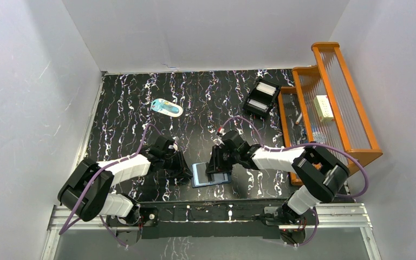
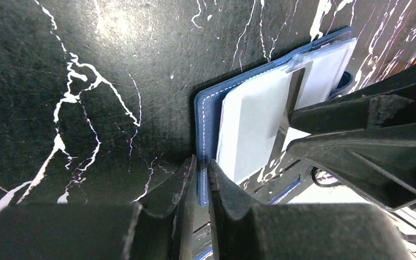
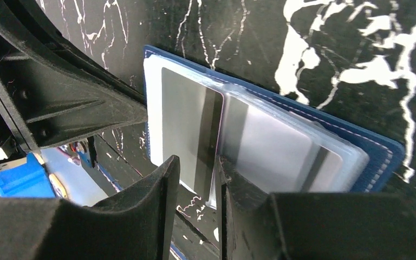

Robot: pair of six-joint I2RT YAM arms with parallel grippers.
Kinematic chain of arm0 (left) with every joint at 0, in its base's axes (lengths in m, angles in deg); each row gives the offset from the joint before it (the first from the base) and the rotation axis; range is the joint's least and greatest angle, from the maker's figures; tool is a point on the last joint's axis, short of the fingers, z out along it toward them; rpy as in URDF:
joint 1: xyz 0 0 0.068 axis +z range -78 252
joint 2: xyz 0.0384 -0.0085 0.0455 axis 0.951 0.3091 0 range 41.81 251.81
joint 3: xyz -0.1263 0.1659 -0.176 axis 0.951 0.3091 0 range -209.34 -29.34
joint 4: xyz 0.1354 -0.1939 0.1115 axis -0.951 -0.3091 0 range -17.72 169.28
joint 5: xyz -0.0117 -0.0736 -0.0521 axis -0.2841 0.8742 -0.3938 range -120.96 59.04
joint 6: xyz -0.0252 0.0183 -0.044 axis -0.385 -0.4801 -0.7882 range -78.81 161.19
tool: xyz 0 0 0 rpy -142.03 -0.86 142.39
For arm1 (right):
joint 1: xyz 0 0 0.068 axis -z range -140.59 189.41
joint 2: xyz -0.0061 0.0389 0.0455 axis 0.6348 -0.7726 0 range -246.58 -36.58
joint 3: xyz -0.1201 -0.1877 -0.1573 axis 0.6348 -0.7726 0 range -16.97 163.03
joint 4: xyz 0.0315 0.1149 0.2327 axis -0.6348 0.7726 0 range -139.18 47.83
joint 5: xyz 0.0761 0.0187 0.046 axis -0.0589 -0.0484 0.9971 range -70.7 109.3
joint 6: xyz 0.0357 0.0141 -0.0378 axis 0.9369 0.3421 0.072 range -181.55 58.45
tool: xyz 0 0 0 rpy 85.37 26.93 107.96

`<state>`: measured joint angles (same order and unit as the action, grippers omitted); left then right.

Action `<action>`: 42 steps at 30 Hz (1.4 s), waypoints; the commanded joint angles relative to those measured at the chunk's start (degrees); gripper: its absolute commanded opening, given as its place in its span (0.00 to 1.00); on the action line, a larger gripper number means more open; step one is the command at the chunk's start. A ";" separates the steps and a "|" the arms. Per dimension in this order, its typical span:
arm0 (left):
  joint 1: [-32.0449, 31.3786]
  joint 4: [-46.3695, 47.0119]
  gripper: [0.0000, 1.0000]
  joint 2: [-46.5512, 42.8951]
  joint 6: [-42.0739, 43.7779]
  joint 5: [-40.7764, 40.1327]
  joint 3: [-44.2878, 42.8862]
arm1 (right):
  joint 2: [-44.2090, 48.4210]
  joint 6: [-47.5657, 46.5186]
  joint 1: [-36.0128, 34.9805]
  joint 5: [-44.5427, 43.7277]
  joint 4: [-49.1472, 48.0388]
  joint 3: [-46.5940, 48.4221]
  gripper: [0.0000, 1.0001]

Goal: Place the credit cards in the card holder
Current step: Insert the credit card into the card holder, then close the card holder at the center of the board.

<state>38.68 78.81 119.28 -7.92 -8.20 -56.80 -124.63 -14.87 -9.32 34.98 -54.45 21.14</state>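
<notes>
Card holder (image 1: 200,174) lies open on black marbled worktop (image 1: 124,114), near front edge, between both arms. Grey card (image 3: 187,114) with dark stripe lies flat on its inside, one end at the clear pockets. Left hand (image 2: 201,169) pinches holder's navy edge. Right hand (image 3: 196,162) slightly spread, fingers either side of card's near end, no grip evident. Black tray (image 1: 261,97) and orange rack (image 1: 330,103) close together, far right.

White walls (image 1: 195,32), black marbled table (image 1: 120,111)

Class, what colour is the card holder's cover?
Navy blue, white stitching; card holder shows best in the right wrist view.
</notes>
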 commanded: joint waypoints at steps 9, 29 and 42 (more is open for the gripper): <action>-0.05 -1.62 0.13 -0.92 -0.20 -0.05 1.13 | -1.15 -2.60 -2.31 -0.62 2.71 3.64 0.38; -0.05 -0.78 0.44 -0.21 -0.20 2.09 -0.70 | 11.65 -10.70 -1.33 -22.17 25.28 7.73 0.53; -0.02 1.36 0.46 4.37 -0.52 3.27 -1.39 | 3.55 -45.33 -1.22 -14.61 33.23 21.73 0.47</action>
<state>38.72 82.35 121.73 -9.23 -3.44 -58.05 -118.53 -47.49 -10.63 18.08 -25.84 38.89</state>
